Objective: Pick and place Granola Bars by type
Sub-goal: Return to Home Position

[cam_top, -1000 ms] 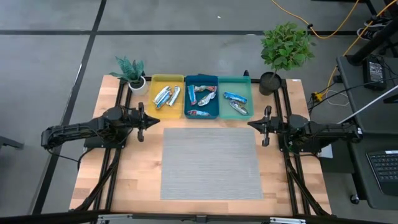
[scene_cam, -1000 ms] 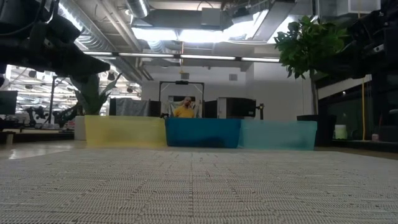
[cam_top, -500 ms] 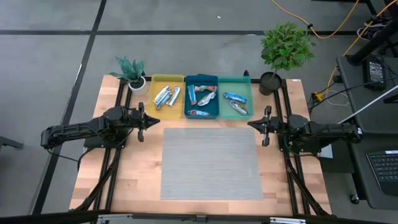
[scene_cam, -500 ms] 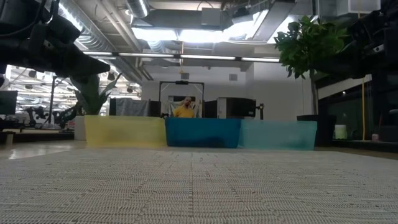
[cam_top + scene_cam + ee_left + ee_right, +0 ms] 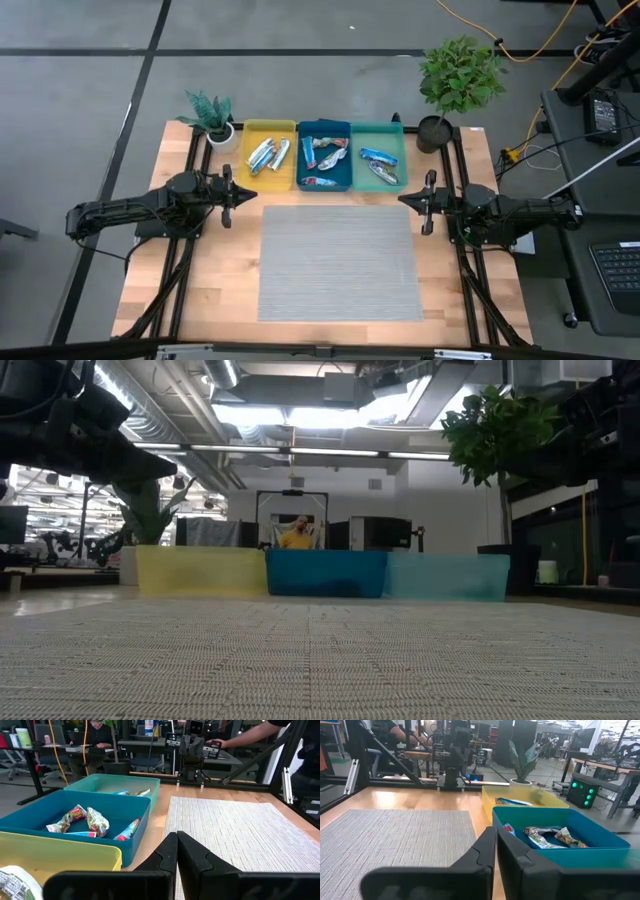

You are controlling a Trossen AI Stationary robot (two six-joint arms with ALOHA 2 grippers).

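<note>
Silver-blue granola bars (image 5: 267, 154) lie in the yellow tray (image 5: 268, 128). Red-orange multicoloured bars (image 5: 325, 157) lie in the blue tray (image 5: 323, 126), also seen in the left wrist view as bars (image 5: 80, 819). Blue bars (image 5: 379, 164) lie in the teal tray (image 5: 378, 129). My left gripper (image 5: 244, 196) hovers shut at the mat's left edge, near the yellow tray; its fingertips (image 5: 176, 838) touch nothing. My right gripper (image 5: 403, 200) hovers shut at the mat's right edge, near the teal tray, empty (image 5: 496, 831).
A grey woven mat (image 5: 340, 262) covers the table's middle, with nothing on it. A small potted plant (image 5: 210, 115) stands at the far left corner and a larger one (image 5: 458, 80) at the far right. A person (image 5: 295, 535) sits in the room beyond.
</note>
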